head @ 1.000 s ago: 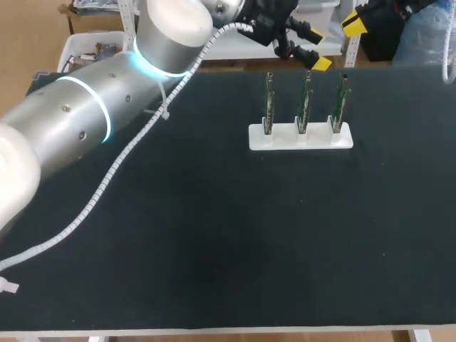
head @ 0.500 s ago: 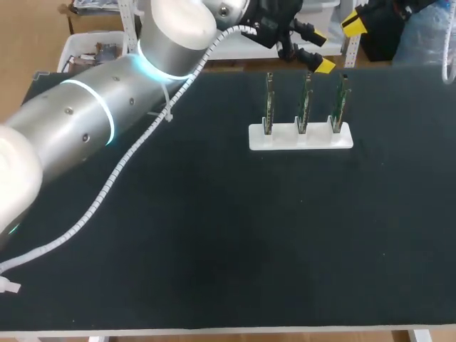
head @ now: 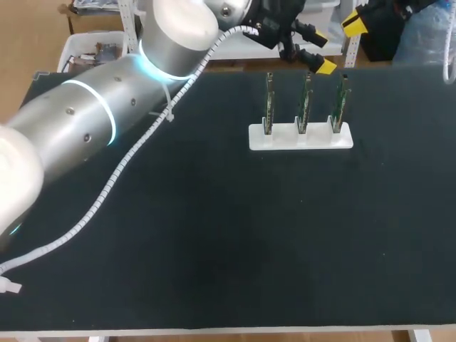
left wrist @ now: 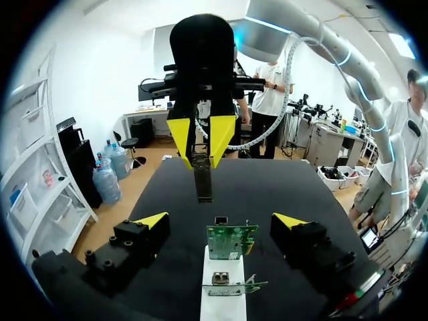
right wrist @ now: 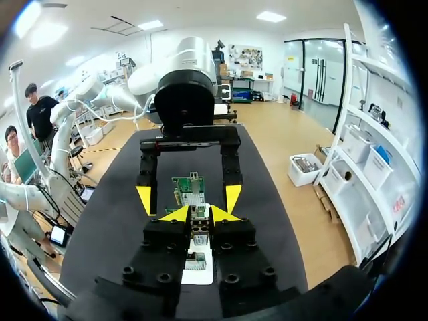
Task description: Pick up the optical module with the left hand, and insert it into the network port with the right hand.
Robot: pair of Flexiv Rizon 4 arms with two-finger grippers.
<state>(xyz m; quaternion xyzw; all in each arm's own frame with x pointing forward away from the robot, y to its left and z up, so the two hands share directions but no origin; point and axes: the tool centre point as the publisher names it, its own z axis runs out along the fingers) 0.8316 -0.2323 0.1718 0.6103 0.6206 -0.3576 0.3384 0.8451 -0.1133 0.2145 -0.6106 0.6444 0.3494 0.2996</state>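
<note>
A white stand near the table's far edge holds three upright green network boards. My left gripper hangs open just behind them. In the left wrist view its fingers flank the nearest board without touching it. My right gripper faces it from across the stand, shut on the slim metal optical module, which points down toward the boards. From the right wrist, that gripper pinches the module above the stand, with a board and the open left gripper beyond. The right gripper barely shows in the head view.
The black table mat stretches wide in front of the stand. My left arm's thick silver links and its white cable cross the left half of the table.
My left arm has shifted slightly to the right behind the boards. The right gripper and the module it holds have stayed where they were.
</note>
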